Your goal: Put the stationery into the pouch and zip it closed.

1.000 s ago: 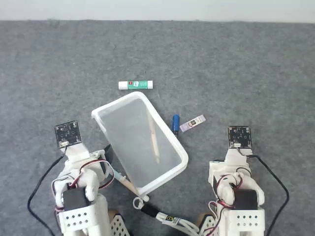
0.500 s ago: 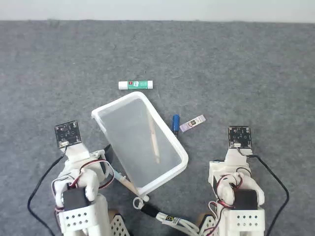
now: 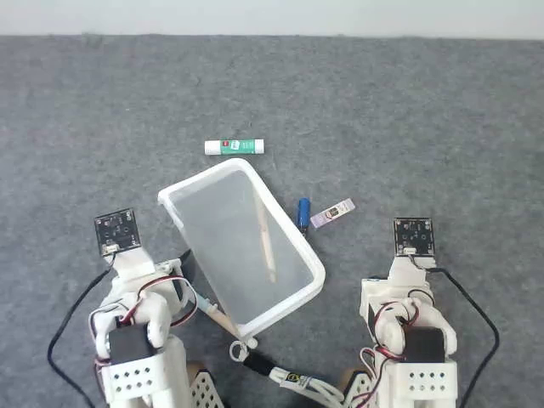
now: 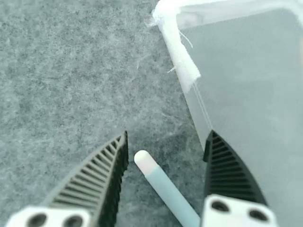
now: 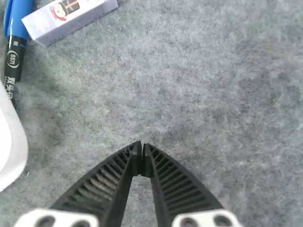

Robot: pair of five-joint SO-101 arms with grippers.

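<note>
The translucent pouch [image 3: 242,246] with a white zip edge lies slantwise mid-table, a wooden pencil [image 3: 265,236] inside it. A green-and-white glue stick [image 3: 235,146] lies beyond it. A blue pen [image 3: 303,212] and a small purple box [image 3: 332,212] lie to its right. My left gripper [image 4: 168,137] is open beside the pouch's [image 4: 246,94] near-left edge, and a pale blue stick [image 4: 161,187] lies between its fingers. My right gripper [image 5: 142,145] is shut on nothing over bare carpet, a little short of the blue pen [image 5: 12,52] and purple box [image 5: 71,14].
Grey carpet covers the table. The left arm [image 3: 136,327] and right arm [image 3: 412,327] stand at the near edge. A black-and-white cable [image 3: 289,378] lies between them, just below the pouch's near corner. Open carpet stretches to the far side and right.
</note>
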